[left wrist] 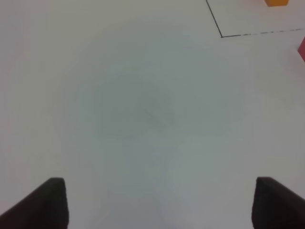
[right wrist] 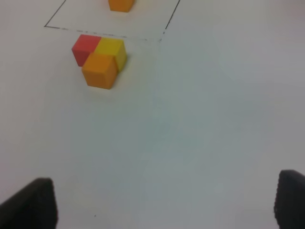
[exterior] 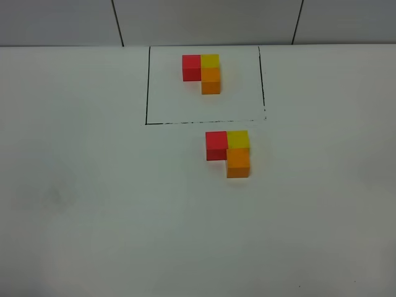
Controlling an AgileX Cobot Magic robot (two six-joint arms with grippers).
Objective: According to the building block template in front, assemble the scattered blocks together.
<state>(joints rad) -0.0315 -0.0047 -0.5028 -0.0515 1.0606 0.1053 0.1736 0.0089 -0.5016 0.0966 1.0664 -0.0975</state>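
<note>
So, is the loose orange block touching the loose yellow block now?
Touching. In the exterior high view the orange block sits flush against the yellow block, no table showing between; the right wrist view agrees.

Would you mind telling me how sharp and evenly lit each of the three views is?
Exterior high: even, soft light, only faint shadows; the building block template and the assembled blocks look fairly crisp. Left wrist: washed-out table, soft focus, fingertips blurred. Right wrist: blocks slightly soft, fingertips out of focus.

Template [exterior: 203, 71] in the outlined box — blocks [exterior: 229, 151] just outside, same L.
</note>
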